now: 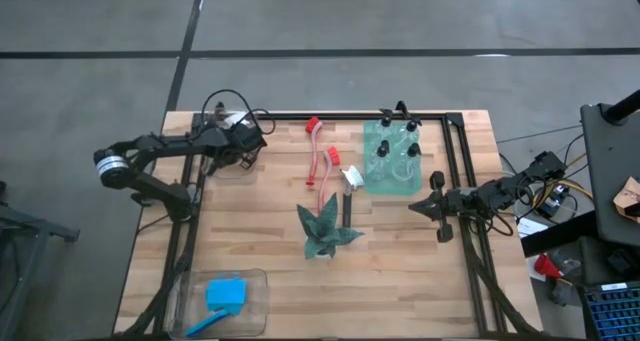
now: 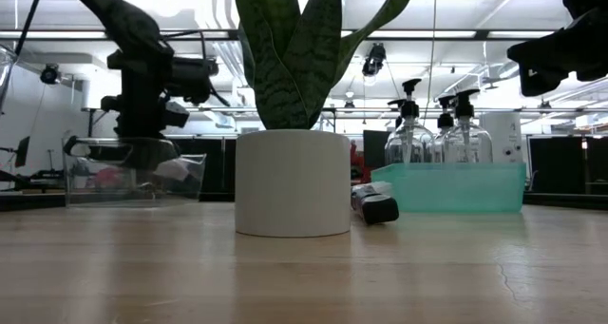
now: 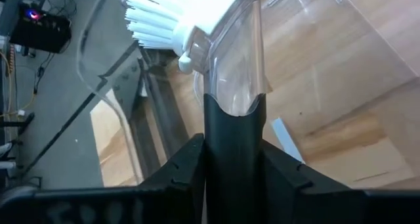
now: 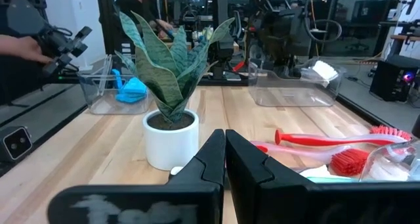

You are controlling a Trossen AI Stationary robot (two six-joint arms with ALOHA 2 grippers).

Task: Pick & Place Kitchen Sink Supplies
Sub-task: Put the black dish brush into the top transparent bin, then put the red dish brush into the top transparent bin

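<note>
High cam looks straight down on the whole table (image 1: pixel 270 231) w/ both arms. Low cam sits at tabletop level, facing across into the room, very near the white plant pot (image 2: pixel 293 181) (fills mid-frame). Left wrist cam looks close-up at a clear bin (image 3: pixel 289 46). Right wrist cam faces across the table; shares the plant (image 4: pixel 167 66) w/ high and low cams.

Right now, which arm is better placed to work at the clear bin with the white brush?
Left: the left gripper hangs over the clear bin, white brush ahead; the right gripper sits by the teal tray.
</note>
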